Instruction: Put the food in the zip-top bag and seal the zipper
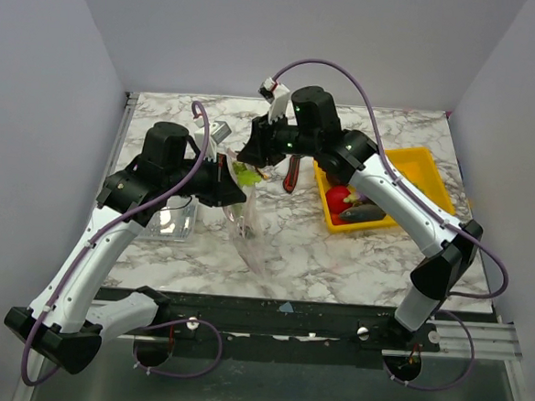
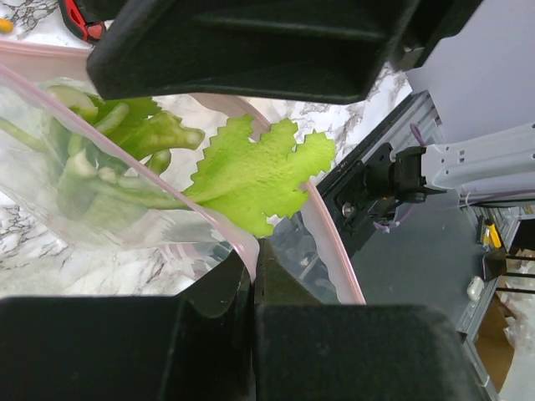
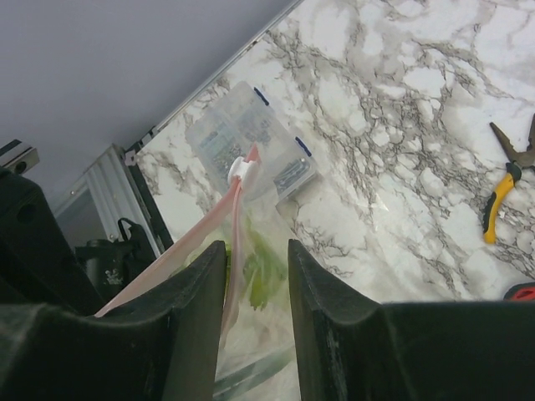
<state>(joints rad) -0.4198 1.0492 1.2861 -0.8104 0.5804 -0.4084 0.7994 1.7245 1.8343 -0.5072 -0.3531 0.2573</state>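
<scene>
The clear zip-top bag (image 1: 249,229) hangs above the table between my two grippers. My left gripper (image 2: 253,251) is shut on the bag's pink zipper strip (image 2: 322,225) at the mouth; in the top view it (image 1: 237,197) is at the bag's left side. The leafy green cabbage (image 2: 251,175) sits in the bag's mouth and also shows from above (image 1: 245,173). My right gripper (image 3: 256,244) is open, with its fingers on either side of the zipper strip (image 3: 234,242), above the cabbage (image 3: 267,276). A white slider (image 3: 242,168) sits at the strip's far end.
A yellow tray (image 1: 417,165) at the right holds a red piece (image 1: 339,198) and a purple eggplant (image 1: 364,210). A rigid clear box (image 1: 174,220) stands left of the bag. A red-and-black utility knife (image 1: 292,175) lies right of the bag. Yellow-handled pliers (image 3: 506,180) lie on the marble.
</scene>
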